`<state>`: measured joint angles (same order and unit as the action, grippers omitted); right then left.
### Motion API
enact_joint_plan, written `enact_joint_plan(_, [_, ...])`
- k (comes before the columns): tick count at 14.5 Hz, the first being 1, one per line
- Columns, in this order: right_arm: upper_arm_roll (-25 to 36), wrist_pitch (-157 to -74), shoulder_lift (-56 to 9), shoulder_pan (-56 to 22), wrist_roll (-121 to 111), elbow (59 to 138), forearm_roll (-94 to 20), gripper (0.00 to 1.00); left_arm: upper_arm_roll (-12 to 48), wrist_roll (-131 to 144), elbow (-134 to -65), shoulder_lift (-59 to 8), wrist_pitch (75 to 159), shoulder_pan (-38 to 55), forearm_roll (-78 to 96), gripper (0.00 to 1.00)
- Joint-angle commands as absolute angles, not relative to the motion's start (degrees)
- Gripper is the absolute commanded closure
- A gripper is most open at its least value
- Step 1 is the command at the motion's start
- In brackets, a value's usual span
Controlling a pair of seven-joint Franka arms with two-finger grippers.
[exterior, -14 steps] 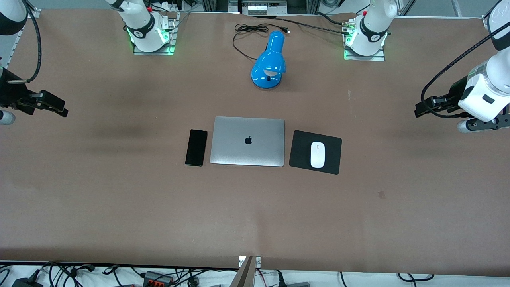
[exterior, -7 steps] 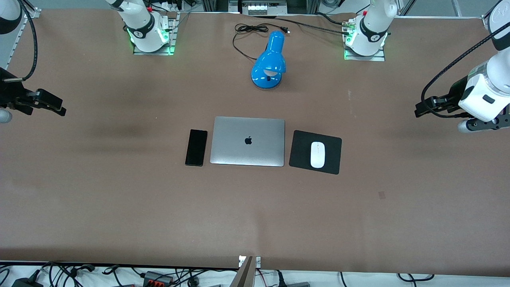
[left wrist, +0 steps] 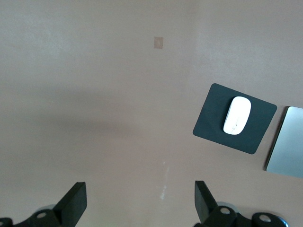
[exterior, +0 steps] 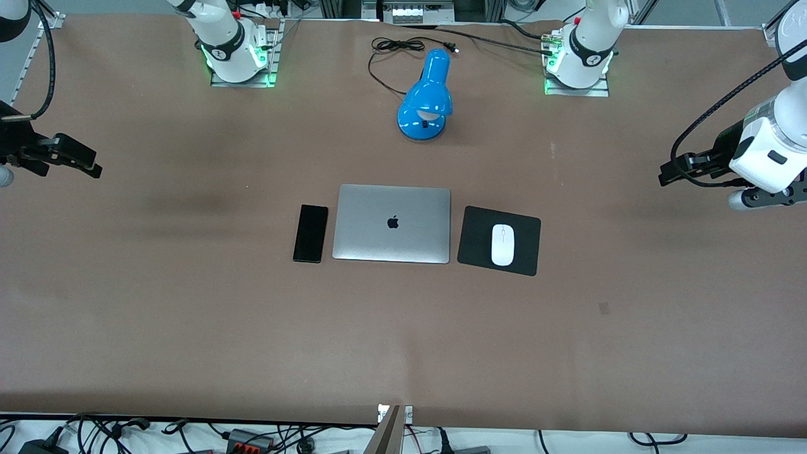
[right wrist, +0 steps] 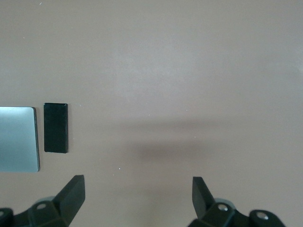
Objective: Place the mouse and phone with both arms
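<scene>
The left gripper [left wrist: 137, 201] hangs in the air over bare brown surface [exterior: 189, 328] at the left arm's end, its two black fingers [left wrist: 75, 201] spread wide apart with nothing between them and nothing touching them. In the front view this gripper [exterior: 669, 171] points inward toward the middle of the surface, well apart from every object.

The right gripper [right wrist: 137, 198] hangs over the surface at the right arm's end, likewise spread wide and empty, gripping and touching nothing. In the front view it [exterior: 85, 164] also points inward, well apart from the objects.

Out from the left gripper, the first things are a black square pad [exterior: 499, 240] and the mouse [exterior: 502, 244]. The white mouse lies flat on the pad, near its middle, with pad showing all around it. The left wrist view shows the same: the mouse [left wrist: 236, 115] on the pad [left wrist: 213, 127].

Out from the right gripper, the first thing is the phone [exterior: 310, 233], lying flat on the surface, face dark, its long side running alongside a closed silver laptop [exterior: 392, 223]. The phone sits just beside the laptop on the right arm's side, with a narrow gap between them; the right wrist view shows that gap between the phone [right wrist: 56, 127] and the laptop's edge [right wrist: 19, 139]. The pad lies just beside the laptop on the left arm's side.

A blue desk lamp [exterior: 425, 98] stands farther from the front camera than the laptop, between the two arm bases, its black cord [exterior: 394, 50] looped on the surface.
</scene>
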<state>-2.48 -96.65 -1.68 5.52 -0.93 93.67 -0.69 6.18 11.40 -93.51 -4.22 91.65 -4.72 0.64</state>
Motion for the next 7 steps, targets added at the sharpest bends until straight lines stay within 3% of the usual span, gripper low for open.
enact_joint_plan(1, [-3.3,-96.4,-0.3,6.2,-0.4,95.1,-0.9,0.00,6.2,11.5,-94.9,-2.9,91.8,-5.1,1.9,0.00])
enact_joint_plan(7, [-3.4,-96.7,-0.3,6.2,-0.9,95.1,-0.7,0.00,6.2,10.2,-94.9,-2.9,91.8,-5.6,2.0,0.00])
